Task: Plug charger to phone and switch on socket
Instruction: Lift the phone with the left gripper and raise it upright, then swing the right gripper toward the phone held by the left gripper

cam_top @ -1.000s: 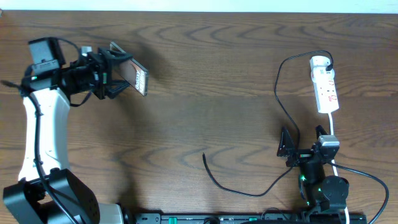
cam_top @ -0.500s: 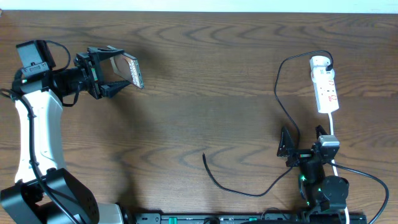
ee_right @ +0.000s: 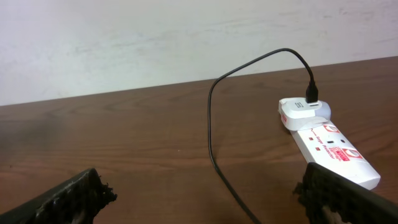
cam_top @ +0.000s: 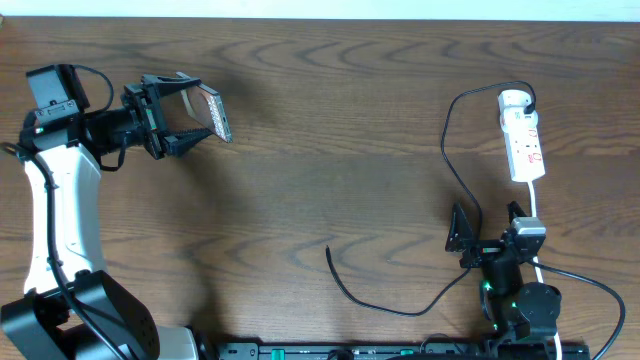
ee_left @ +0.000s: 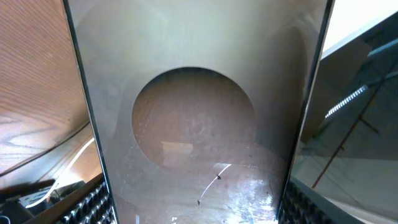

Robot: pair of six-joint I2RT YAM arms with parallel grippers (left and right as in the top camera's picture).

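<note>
**1. Left arm.** Over the last second the left gripper (cam_top: pixel 193 117) has moved toward the far-left corner of the table (cam_top: pixel 350 150). For the last half second it holds position. Its jaws are partly open and clamped on the phone (cam_top: pixel 212 112), which fills the space between the fingers (ee_left: pixel 87 202) in the wrist view. The phone is tilted and appears lifted clear of the table.

**2. Right arm.** The right gripper (cam_top: pixel 487 226) has not moved. Its jaws stand fully apart and hold nothing. It waits near the front edge, on the near side of the socket (cam_top: pixel 525 140).

**3. Charger.** The charger (cam_top: pixel 447 150) lies as before. One end is plugged in at the far end of the socket. The cable loops down past the right gripper. The free tip (cam_top: pixel 328 250) rests on the table near the front centre, well apart from the phone.

**4. Task status.**
- The phone is secured, but the move has taken it farther from the tip.
- Plugging in has not begun. The tip must first be picked up, probably by the right gripper, and brought to the phone.
- The socket switch is untouched.
</note>
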